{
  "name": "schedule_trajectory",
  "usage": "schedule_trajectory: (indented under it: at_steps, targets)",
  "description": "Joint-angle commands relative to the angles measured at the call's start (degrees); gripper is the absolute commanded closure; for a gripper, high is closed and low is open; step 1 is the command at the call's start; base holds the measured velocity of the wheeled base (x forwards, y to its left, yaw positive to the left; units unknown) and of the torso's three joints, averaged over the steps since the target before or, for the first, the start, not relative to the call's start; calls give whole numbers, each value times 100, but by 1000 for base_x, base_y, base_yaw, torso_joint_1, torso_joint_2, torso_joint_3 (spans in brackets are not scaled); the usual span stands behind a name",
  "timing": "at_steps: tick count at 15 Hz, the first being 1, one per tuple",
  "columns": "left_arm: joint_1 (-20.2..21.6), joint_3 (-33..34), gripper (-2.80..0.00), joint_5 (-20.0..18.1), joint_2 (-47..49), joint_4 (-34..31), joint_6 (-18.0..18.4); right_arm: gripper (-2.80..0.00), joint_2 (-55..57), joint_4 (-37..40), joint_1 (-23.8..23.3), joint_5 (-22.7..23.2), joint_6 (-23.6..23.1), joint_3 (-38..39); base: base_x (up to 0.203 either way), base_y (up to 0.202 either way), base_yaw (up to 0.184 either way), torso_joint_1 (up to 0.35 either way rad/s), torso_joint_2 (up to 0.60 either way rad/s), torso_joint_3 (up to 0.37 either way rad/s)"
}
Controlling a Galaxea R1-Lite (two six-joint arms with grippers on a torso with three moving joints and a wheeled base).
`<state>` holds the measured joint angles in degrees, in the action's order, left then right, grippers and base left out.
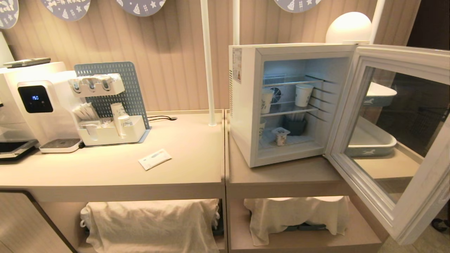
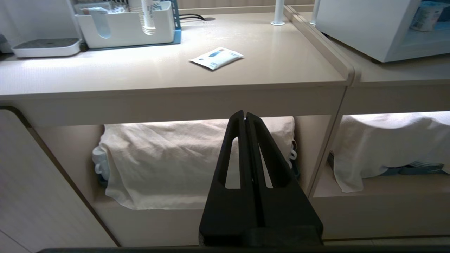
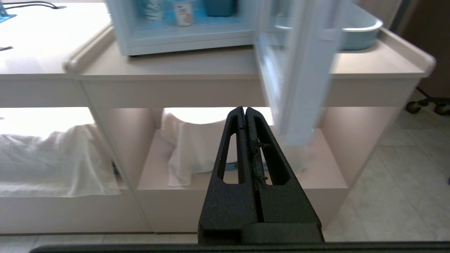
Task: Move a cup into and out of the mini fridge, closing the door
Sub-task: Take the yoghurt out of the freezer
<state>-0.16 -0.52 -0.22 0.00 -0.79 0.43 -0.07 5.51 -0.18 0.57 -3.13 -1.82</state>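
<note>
Head view shows neither arm: left gripper (image 2: 245,117) and right gripper (image 3: 245,111) hang below the counter, jaws pressed together and empty (parked, likely). Rightward, the mini fridge (image 1: 246,105) stands with the door (image 1: 393,140) swung wide; the cup (image 1: 281,136) sits upright on its floor, lid upward, reachable.

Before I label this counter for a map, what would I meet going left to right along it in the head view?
Water dispenser → organiser rack → flat sachet → white pole → mini fridge → cup on its floor → open door.
</note>
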Motion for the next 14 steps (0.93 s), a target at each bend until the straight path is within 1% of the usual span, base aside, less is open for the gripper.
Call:
schedule_trajectory:
  at_steps: [1,4,8,14]
  targets:
    - [-1,0,0,2,0,0,1,0,7,3,1,4,-3,-2,0,189,0,6,6,-2]
    - [-2,0,0,-3,0,0,1,0,7,3,1,-5,-3,3,0,149,1,3,4,2]
    - [-2,0,0,-2,0,0,9,0,7,3,1,-1,-3,5,0,13,0,1,1,-1]
    - [-2,0,0,-4,0,0,9,0,7,3,1,4,-3,4,181,0,3,5,2,2]
